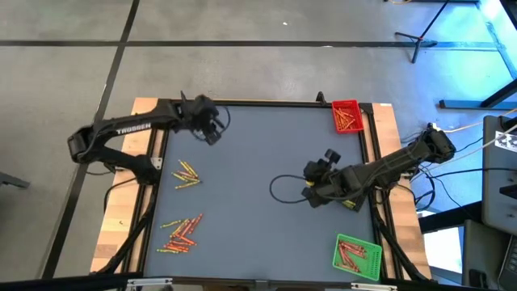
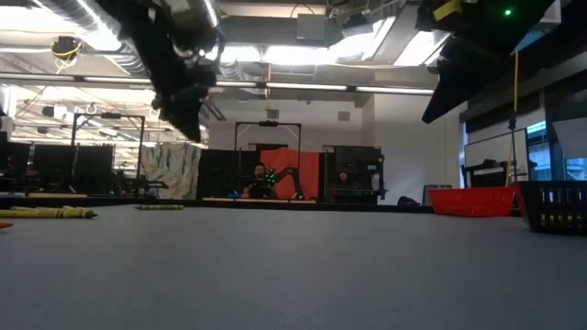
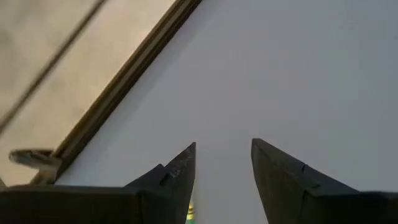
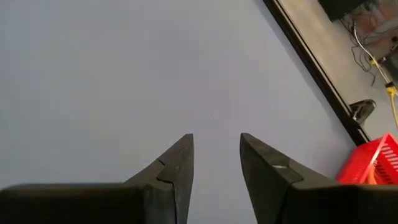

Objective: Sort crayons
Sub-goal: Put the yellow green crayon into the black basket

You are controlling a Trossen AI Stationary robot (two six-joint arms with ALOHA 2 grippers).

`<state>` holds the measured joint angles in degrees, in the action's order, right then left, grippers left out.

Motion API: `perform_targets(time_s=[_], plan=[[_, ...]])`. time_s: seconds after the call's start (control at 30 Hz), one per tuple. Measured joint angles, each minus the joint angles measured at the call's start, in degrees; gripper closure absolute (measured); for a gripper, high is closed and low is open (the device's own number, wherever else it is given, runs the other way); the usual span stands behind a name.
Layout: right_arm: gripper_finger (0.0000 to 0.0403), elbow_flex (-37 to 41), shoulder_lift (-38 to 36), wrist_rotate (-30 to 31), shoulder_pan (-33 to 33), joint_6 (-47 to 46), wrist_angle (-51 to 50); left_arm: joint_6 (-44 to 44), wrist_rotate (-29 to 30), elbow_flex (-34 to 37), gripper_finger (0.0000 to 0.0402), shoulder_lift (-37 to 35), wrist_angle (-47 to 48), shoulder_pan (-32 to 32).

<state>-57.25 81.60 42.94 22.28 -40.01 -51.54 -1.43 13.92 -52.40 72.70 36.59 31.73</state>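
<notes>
Loose crayons lie on the grey mat in two heaps, a small yellow one [image 1: 187, 174] and a larger red-orange one [image 1: 182, 233], both near the table's left edge. My left gripper [image 1: 212, 136] hangs open above the mat's far left corner, and bare mat shows between its fingers [image 3: 224, 162]. A thin yellow-green sliver [image 3: 190, 211] shows at the inner side of one finger. My right gripper [image 1: 311, 184] hangs open over the mat right of centre, with nothing between its fingers [image 4: 216, 155]. My left gripper has a yellow-green sliver [image 3: 190, 211] against the inner side of one finger, far back. I cannot tell whether it is a crayon or whether the finger touches it.
A red tray [image 1: 347, 115] with crayons stands at the far right corner and a green tray [image 1: 356, 255] with crayons at the near right corner. A black cable loop [image 1: 283, 187] hangs by the right gripper. The mat's frame [image 3: 118, 87] runs close to the left gripper.
</notes>
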Motion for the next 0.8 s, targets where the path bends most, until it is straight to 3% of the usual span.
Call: perform_targets(time_s=[0.17, 0.37, 0.8], plan=[[0.0276, 0.00, 0.02, -0.23, 0.24, 1.43, 1.65, 2.10, -7.26, 0.00, 0.0262, 4.51, 0.05, 9.82], [0.0276, -0.02, 0.02, -3.06, 0.20, 1.53, 2.00, 5.24, -15.10, 0.00, 0.0262, 11.84, 0.51, 16.15], [0.0276, 0.00, 0.02, -3.06, 0.20, 1.55, 2.02, 8.02, -16.43, 0.00, 0.0262, 22.37, -0.22, 21.22]])
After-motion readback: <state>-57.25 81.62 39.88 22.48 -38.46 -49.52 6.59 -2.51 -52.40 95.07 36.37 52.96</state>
